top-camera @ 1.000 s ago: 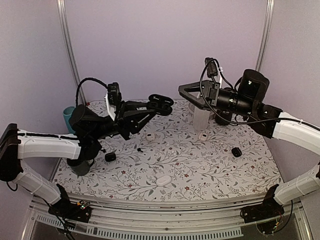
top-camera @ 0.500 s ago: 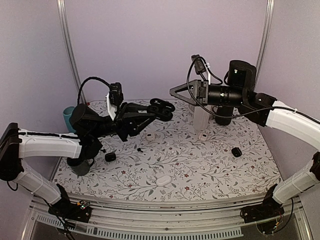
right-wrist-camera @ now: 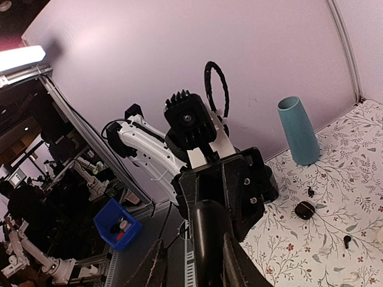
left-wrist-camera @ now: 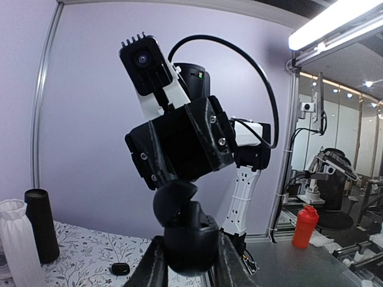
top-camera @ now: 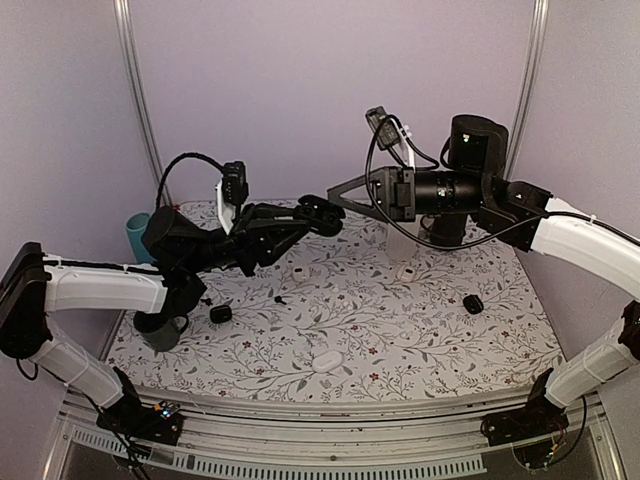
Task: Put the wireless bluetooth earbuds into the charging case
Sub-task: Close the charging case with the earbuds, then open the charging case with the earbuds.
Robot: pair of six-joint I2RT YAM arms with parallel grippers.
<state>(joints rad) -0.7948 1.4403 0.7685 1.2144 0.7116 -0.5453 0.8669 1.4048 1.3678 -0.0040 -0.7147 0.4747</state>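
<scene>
My left gripper [top-camera: 318, 214] is shut on an open black charging case [top-camera: 322, 211] and holds it high above the table; in the left wrist view the case [left-wrist-camera: 190, 240] sits between the fingers with its lid [left-wrist-camera: 173, 202] raised. My right gripper [top-camera: 334, 192] meets it from the right. In the right wrist view the case [right-wrist-camera: 208, 239] stands between that gripper's spread fingers [right-wrist-camera: 157, 263], with a gap on the left side. Two tiny black earbuds [top-camera: 279, 299] [top-camera: 207, 300] lie on the table left of centre; they also show in the right wrist view [right-wrist-camera: 347, 240] [right-wrist-camera: 310, 191].
White cases [top-camera: 300, 271] [top-camera: 405, 270] [top-camera: 327, 361] and black cases [top-camera: 220, 314] [top-camera: 473, 304] lie on the floral table. A teal cup [top-camera: 135, 238] stands at the back left. A white vase [top-camera: 402, 238] and a black cylinder [top-camera: 446, 232] stand at the back right.
My right gripper has swung left until its tips reach the case. My left gripper has held the case still.
</scene>
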